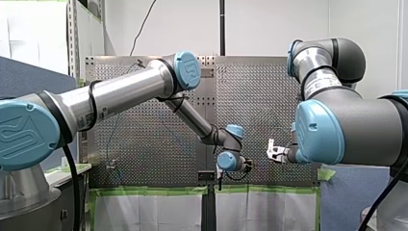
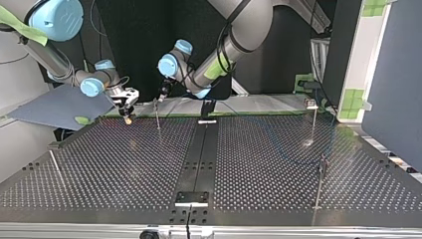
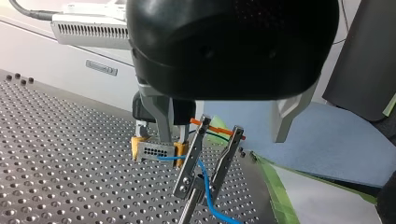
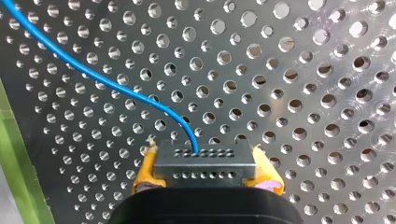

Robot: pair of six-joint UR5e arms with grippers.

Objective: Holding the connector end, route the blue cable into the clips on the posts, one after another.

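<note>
My right gripper is shut with its yellow pads on the grey connector, just above the perforated table. The blue cable leaves the connector and curves away across the plate. In the left wrist view the connector sits just behind a metal clip on a thin post. There the cable passes between the clip's two arms and drops toward the table. My left gripper stands open around the clip, holding nothing. In the top view both grippers are at the far edge by that post.
More thin posts stand at the top view's right and one leans at its left. A black rail runs down the table's middle. Green tape marks the table's edge beside the clip.
</note>
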